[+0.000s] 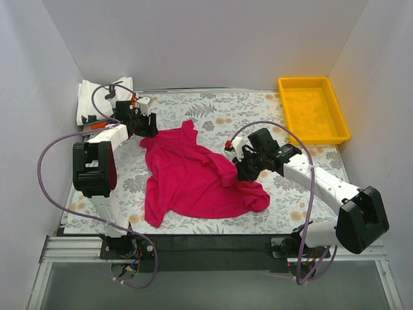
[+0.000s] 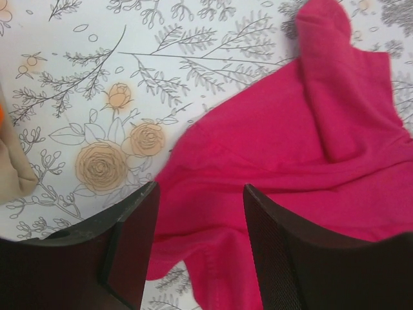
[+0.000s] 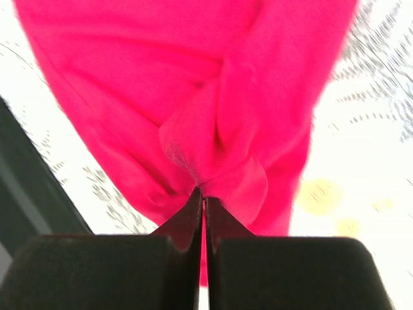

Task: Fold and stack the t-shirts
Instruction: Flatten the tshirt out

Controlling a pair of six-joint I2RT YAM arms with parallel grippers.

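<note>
A magenta-red t-shirt (image 1: 193, 181) lies crumpled and spread across the middle of the floral table. My right gripper (image 1: 240, 169) is at the shirt's right edge. In the right wrist view its jaws (image 3: 203, 197) are shut on a bunched fold of the magenta cloth (image 3: 213, 116). My left gripper (image 1: 147, 124) hovers at the shirt's upper-left corner. The left wrist view shows that gripper (image 2: 200, 194) open, with the magenta shirt (image 2: 290, 142) and its hem lying under the gap between its fingers (image 2: 271, 245). A folded white black-printed t-shirt (image 1: 97, 97) sits at the back left, with an orange edge (image 1: 97, 124) below it.
A yellow plastic tray (image 1: 313, 110) stands at the back right corner. White walls close in the table on the left, back and right. The left arm's body and purple cable (image 1: 93, 161) stand along the left side. A beige cloth edge (image 2: 13, 165) shows at the left wrist view's border.
</note>
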